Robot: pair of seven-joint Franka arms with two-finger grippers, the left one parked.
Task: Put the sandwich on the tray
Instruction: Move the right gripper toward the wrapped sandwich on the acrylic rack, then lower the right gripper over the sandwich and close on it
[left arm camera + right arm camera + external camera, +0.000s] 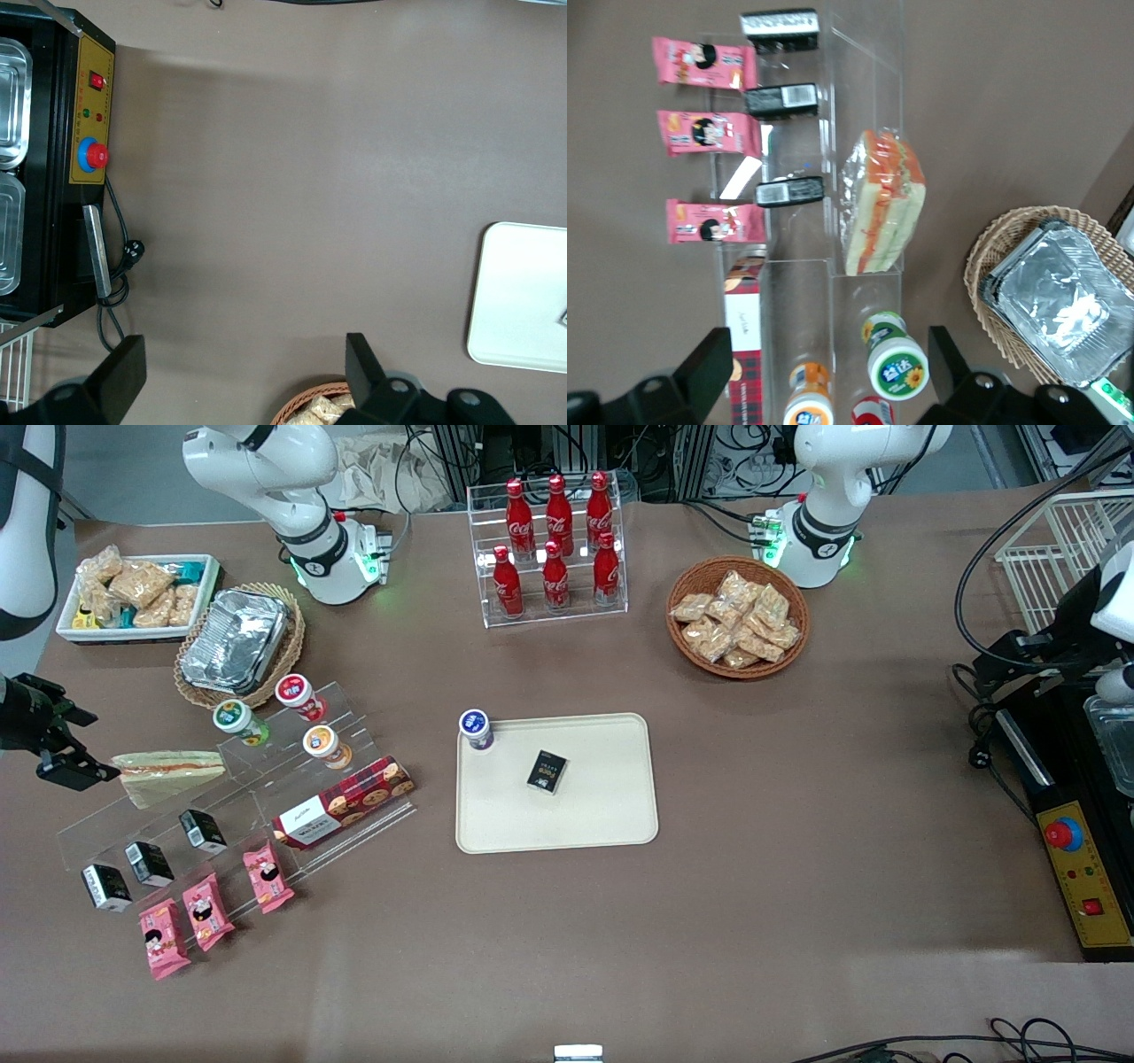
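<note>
**Inspector:** On the table, state what lies where, largest item first.

**Arm:** The tray (pixel 611 815) lies flat near the middle, nearer the front camera than the rack of red bottles (pixel 555 540). It already carries a small dark box (pixel 547 771) and a white-capped cup (pixel 476 729) at one corner; the rest of its surface shows bare. Toward my end of the table stands the clear stepped display (pixel 266 797). The sandwich (pixel 168 772) rests on its upper step, wrapped, filling stripe visible, beside the round-lidded cups (pixel 306 722). It is well apart from the tray.

**Inspector:** Your gripper?

**Arm:** My gripper (pixel 828 372) hovers above the display with jaws apart, holding nothing. In the front view it sits at the table's edge, just beside the sandwich's end.

**Inspector:** Step in hand, and how to do it properly?

**Arm:** In my judgement, the approach and grasp; nothing has been carried yet. I should centre over the wedge's thick body, not the crinkled wrap edge, close across the bread faces gently so it does not crush, and lift straight up to clear the acrylic walls. The green-lidded cup (pixel 897 363) stands close; I must not clip it.
</note>
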